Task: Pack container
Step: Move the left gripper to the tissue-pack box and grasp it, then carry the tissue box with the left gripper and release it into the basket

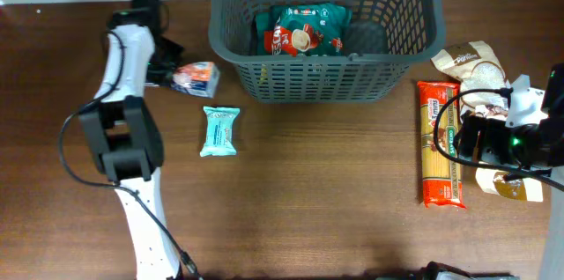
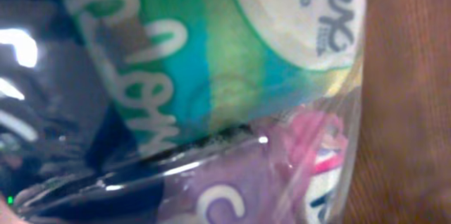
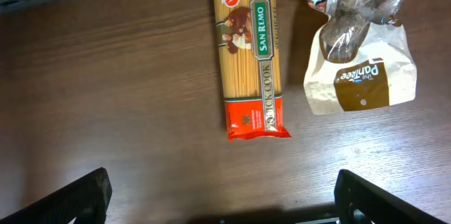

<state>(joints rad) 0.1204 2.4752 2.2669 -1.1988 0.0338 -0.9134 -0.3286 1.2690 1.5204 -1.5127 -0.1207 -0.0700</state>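
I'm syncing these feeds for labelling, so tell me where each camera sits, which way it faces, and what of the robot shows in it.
Overhead: above the table, facing straight down on the container; left arm and right arm show.
Left wrist: pressed close to a plastic-wrapped packet, table at right; no fingers visible.
Right wrist: faces down at the spaghetti packet and cream bag; its fingers sit wide apart at the bottom corners.
Shared: overhead and right wrist both show the spaghetti packet.
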